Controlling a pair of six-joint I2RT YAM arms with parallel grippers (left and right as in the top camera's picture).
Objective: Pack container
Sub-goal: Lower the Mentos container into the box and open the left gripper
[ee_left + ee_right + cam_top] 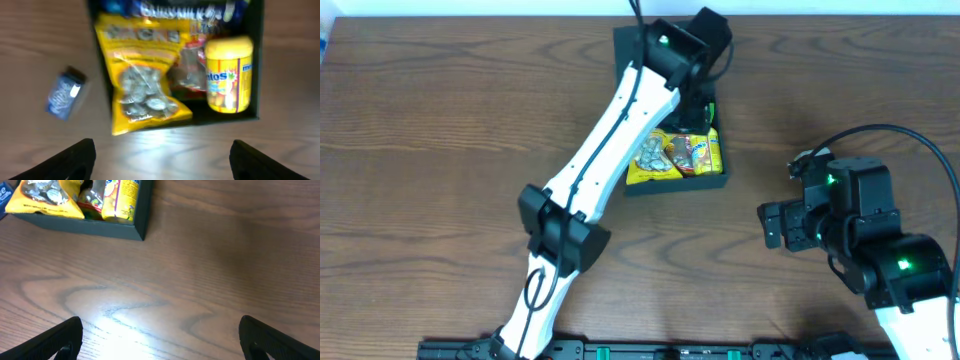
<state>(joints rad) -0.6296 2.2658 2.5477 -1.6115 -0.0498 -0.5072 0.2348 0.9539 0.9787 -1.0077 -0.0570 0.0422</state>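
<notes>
Now the left gripper hangs with its jaws spread wide and nothing between them, over the table just short of the container, which lies directly ahead of its fingertips. Inside, a yellow snack bag sits beside a yellow Mentos tub (the bag's lower corner laps over the near wall). A small blue packet lies outside the box, ahead and leftward in the wrist view. The right gripper, equally wide and empty, has the container's corner well ahead of it.
</notes>
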